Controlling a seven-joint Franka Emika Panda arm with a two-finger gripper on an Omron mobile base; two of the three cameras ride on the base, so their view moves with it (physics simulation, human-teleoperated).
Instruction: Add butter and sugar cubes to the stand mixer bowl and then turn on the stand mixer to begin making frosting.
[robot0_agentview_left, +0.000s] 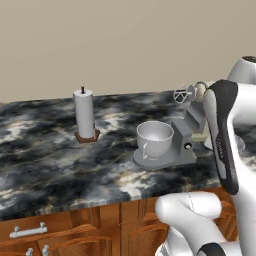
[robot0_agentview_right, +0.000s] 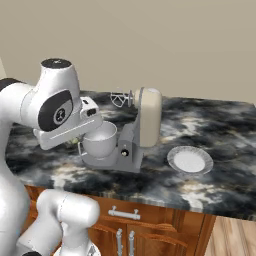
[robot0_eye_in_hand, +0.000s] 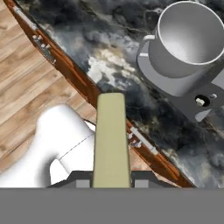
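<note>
Butter (robot0_eye_in_hand: 112, 140) nearest lens, pinched lengthwise between fingers (robot0_eye_in_hand: 131, 180), hanging over tabletop front edge (robot0_eye_in_hand: 83, 83), short of stand mixer bowl (robot0_eye_in_hand: 189, 33). Judged soft, greasy, light: grip mid-stick, gently. Bowl sits on stand mixer (robot0_agentview_right: 142, 125) base, head tilted back. Fingertips mostly cut off; sugar cubes not made out

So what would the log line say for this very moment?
gripper: shut on yellowish butter stick | position: short of grey-white handled mixer bowl | bowl: empty | mixer head: tilted up
</note>
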